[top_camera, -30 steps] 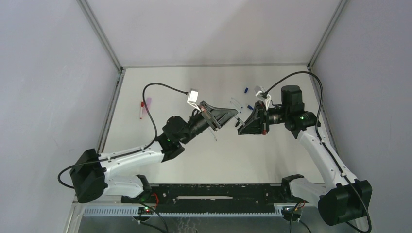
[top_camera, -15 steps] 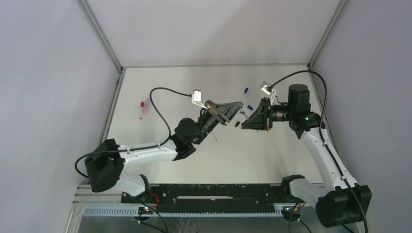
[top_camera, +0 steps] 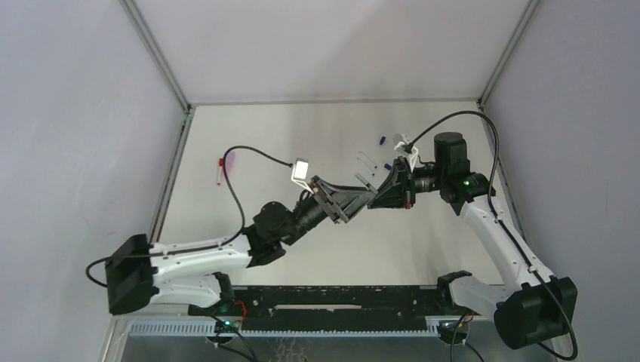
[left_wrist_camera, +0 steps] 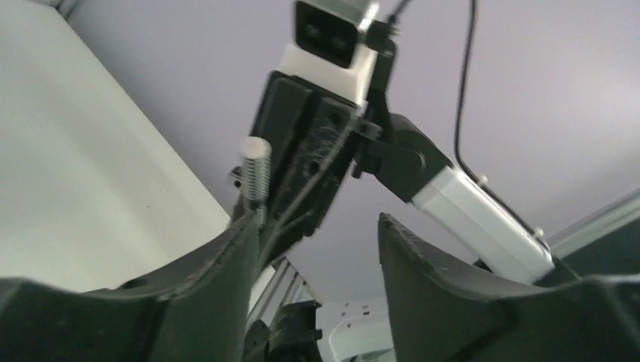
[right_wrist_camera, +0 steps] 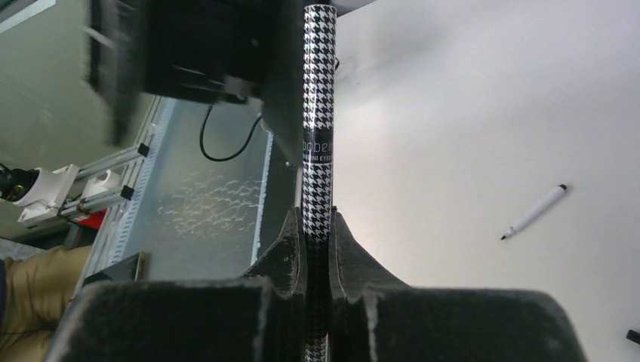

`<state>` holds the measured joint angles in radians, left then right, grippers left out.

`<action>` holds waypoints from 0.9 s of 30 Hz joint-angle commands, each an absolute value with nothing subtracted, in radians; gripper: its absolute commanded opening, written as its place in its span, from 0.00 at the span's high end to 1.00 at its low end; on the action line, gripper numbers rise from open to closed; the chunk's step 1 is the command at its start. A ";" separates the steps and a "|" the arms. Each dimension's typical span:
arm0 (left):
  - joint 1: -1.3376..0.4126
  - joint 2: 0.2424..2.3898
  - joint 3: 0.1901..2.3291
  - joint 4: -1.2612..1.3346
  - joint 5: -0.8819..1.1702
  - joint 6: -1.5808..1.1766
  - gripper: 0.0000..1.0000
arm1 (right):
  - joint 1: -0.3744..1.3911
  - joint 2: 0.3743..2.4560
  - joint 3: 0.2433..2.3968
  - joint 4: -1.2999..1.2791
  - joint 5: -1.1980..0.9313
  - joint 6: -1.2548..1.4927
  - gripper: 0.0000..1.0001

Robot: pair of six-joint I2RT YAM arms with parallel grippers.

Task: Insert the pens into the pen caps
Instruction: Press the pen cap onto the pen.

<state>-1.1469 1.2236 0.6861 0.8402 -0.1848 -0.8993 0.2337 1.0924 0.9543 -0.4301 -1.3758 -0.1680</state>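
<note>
My right gripper (right_wrist_camera: 317,226) is shut on a black-and-white houndstooth pen (right_wrist_camera: 318,113), which sticks straight out from its fingers toward the left gripper. In the left wrist view the left gripper (left_wrist_camera: 313,241) stands open, and the pen's grey patterned end (left_wrist_camera: 256,170) sits just beyond its left finger (left_wrist_camera: 226,271), not between the jaws. From above, the left gripper (top_camera: 365,194) and right gripper (top_camera: 375,200) meet tip to tip over mid-table. A white pen (right_wrist_camera: 534,212) lies on the table. Blue caps (top_camera: 383,139) (top_camera: 388,166) lie at the back right. A red pen (top_camera: 220,170) lies far left.
A pink smudge-like item (top_camera: 230,158) sits next to the red pen. A thin pale pen (top_camera: 365,160) lies behind the grippers. The table (top_camera: 302,128) is walled by grey panels on three sides, with a black rail (top_camera: 324,298) along the near edge.
The left gripper, shut in both earlier frames, now stands open. The left arm has moved slightly toward the near edge, and its tips meet the right gripper's. The right grip on the pen is unchanged.
</note>
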 commanded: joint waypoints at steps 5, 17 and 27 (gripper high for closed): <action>-1.170 0.962 0.579 0.740 -0.208 -0.654 0.27 | 0.239 1.106 0.963 -0.398 -1.392 -0.244 1.00; -1.170 1.043 0.422 1.199 -0.181 -0.507 0.09 | 0.275 1.111 0.963 -0.241 -1.328 0.003 1.00; -1.170 1.330 0.553 1.409 -0.271 -0.563 0.45 | 0.305 1.117 0.960 -0.207 -1.296 0.075 1.00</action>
<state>-1.1690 1.2861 0.4717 1.2747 -0.2127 -0.5529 0.2924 1.1191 0.9543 -0.2489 -1.3102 0.0349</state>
